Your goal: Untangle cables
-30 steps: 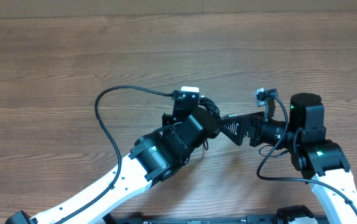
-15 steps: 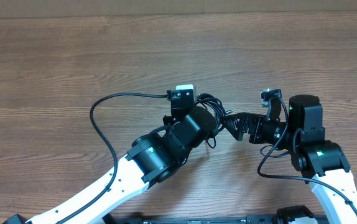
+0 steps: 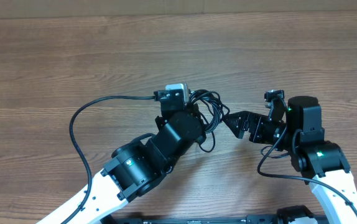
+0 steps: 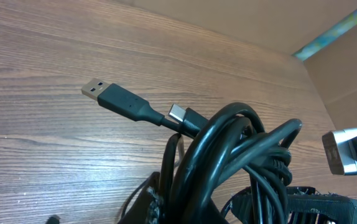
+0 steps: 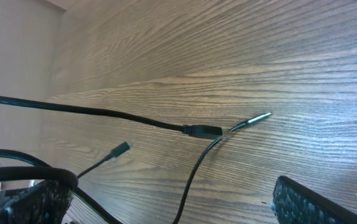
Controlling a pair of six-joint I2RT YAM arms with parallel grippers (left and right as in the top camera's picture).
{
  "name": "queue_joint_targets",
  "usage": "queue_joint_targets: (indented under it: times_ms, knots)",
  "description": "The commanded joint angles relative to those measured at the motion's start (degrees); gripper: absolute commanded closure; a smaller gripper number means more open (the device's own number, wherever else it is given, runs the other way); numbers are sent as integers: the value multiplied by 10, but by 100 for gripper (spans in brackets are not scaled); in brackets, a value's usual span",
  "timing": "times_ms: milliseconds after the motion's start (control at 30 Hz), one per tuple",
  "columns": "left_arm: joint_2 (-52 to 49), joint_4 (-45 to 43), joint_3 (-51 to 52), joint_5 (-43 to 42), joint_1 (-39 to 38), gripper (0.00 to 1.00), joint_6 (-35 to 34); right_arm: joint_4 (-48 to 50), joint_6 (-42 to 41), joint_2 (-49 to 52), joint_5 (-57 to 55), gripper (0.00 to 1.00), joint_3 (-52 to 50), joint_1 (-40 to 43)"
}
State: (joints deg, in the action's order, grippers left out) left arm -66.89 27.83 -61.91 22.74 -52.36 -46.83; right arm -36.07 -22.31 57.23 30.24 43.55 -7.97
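Observation:
The cables are thin black cords bunched in a tangled loop [image 3: 207, 109] at the table's middle. My left gripper [image 3: 194, 113] is shut on this bundle [image 4: 234, 149]. In the left wrist view [image 4: 225, 208] a USB-A plug [image 4: 113, 96] and a smaller silvery-tipped plug [image 4: 180, 114] stick out of the bundle to the left. My right gripper [image 3: 236, 121] sits just right of the bundle. It is open [image 5: 166, 208], and one thin cord [image 5: 194, 177] runs between its fingers. Beyond lie a black plug [image 5: 203, 130], a silvery jack tip [image 5: 253, 120] and a small plug [image 5: 119, 149].
The left arm's own thicker black cable [image 3: 79, 124] loops out over the wooden table [image 3: 73, 56] to the left. The right arm's own cable [image 3: 272, 163] hangs below its wrist. A cardboard wall [image 4: 352, 56] stands beyond the table's far edge.
My left gripper has risen, carrying the cable bundle. The gap between the two grippers has widened. The right arm has barely moved.

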Motion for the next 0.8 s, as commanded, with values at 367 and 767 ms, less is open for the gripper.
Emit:
queue_joint_targets:
  times_ms: [367, 767]
  knots:
    - [31, 61, -6, 131, 3, 96, -51, 78, 15, 0, 172, 0, 11, 5]
    - [3, 43, -5, 68, 2, 96, -51, 87, 71, 0, 237, 0, 11, 5]
